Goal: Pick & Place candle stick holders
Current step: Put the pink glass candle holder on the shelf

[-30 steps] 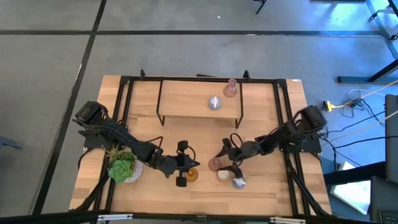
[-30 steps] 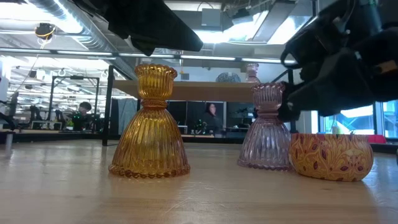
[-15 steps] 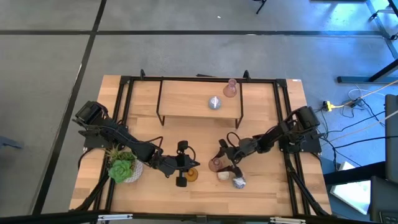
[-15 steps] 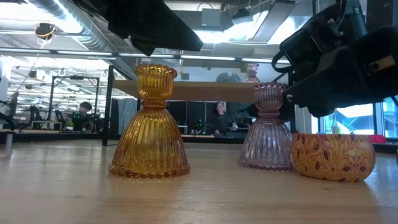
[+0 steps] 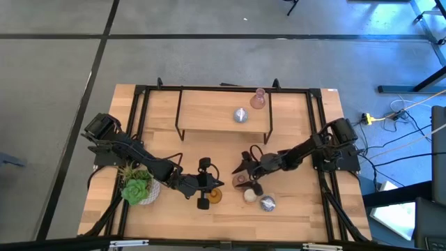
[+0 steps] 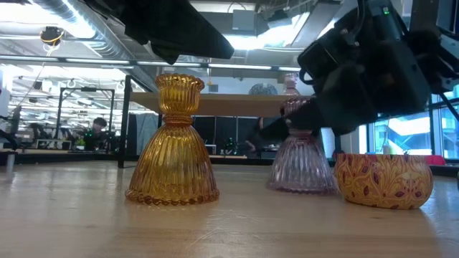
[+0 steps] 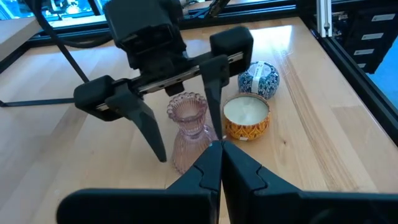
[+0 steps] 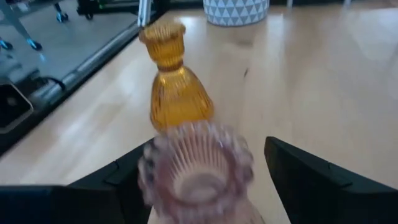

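Observation:
A pinkish-brown ribbed holder [image 5: 241, 183] stands on its base near the table's middle front. My right gripper [image 5: 242, 173] is open, one finger on each side of the holder's upper cup [image 7: 188, 109], which fills the right wrist view [image 8: 196, 168]. An amber-gold holder [image 5: 214, 196] stands to its left, upright on its flared base [image 6: 172, 190]. My left gripper [image 5: 212, 185] is shut and empty just above and beside the amber one; its fingers meet in the left wrist view [image 7: 221, 163]. A cream-white holder [image 5: 249, 196] and a blue-and-white patterned jar [image 5: 267, 203] sit at the front right. My right gripper's fingers [image 7: 210, 93] stand level on either side of the pinkish-brown holder's cup, coming from the table's right. I cannot tell whether either finger touches it. The holder stands upright on the table.
A green succulent in a white pot [image 5: 139, 187] stands at the front left. A black-framed wooden riser [image 5: 209, 118] at the far middle carries another pinkish holder [image 5: 258, 99] and a silvery one [image 5: 241, 115]. People show in the room beyond the table.
My right gripper has gone toward the table's left, staying open, until its fingers stand on either side of the pinkish-brown holder's cup.

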